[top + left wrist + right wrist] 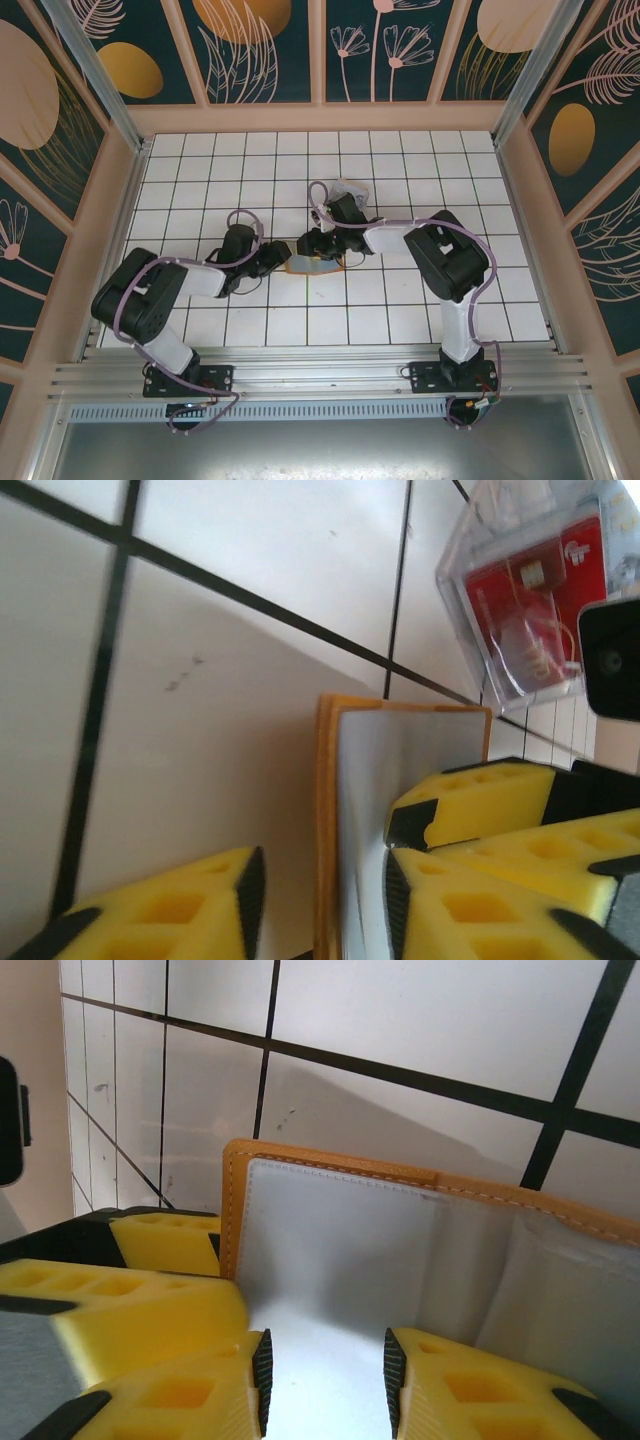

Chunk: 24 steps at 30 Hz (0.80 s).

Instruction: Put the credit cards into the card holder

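Clear box (478, 580) with red card (525, 605) lies beyond the holder (400, 745). Left end effector (322, 885), part-open, straddles its edge; right end effector (325, 1372), part-open, sits over its lining.

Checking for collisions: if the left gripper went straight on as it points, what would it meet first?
Likely the flat orange-tan card holder with grey lining, whose edge sits between the yellow fingers of the left gripper.

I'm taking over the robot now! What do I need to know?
Left gripper: jaws open around the edge of the card holder, not clamped.
Right gripper: over the holder's grey lining; grip unclear.
Red credit card: inside the clear box beyond the holder.
Done: holder is open. Left: get the cards into it.
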Tool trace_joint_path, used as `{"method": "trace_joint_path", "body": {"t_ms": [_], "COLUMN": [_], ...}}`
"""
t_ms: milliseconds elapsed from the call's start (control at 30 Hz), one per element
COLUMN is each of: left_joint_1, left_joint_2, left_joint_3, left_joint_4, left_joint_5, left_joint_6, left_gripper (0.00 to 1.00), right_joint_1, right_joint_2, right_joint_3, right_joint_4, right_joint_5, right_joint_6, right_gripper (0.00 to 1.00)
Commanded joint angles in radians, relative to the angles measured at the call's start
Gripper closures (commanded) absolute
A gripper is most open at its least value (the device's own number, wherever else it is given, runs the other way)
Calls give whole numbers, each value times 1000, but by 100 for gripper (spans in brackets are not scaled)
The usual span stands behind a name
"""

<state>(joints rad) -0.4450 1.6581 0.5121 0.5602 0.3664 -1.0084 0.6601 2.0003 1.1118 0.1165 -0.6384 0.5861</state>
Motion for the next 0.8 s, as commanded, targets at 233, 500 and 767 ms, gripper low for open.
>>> {"method": "trace_joint_path", "body": {"t_ms": [233,500,767], "left_joint_1": [-2,-3,-3], "left_joint_2": [29,-50,-28], "left_joint_3": [23,107,218], "left_joint_4": [63,-159,-317], "left_joint_5": [31,-32,-32], "left_joint_6": [1,137,251], "left_gripper": [100,100,100], "right_joint_1": [-53,-244,-332], "right_joint_2": [-90,-263,-170], "right_joint_3": [8,137,258], "right_joint_4": [-15,-296,-383], "right_joint_5": [-56,192,357], "right_joint_6": [-2,-289,-485], "right_gripper": [63,60,42]}}
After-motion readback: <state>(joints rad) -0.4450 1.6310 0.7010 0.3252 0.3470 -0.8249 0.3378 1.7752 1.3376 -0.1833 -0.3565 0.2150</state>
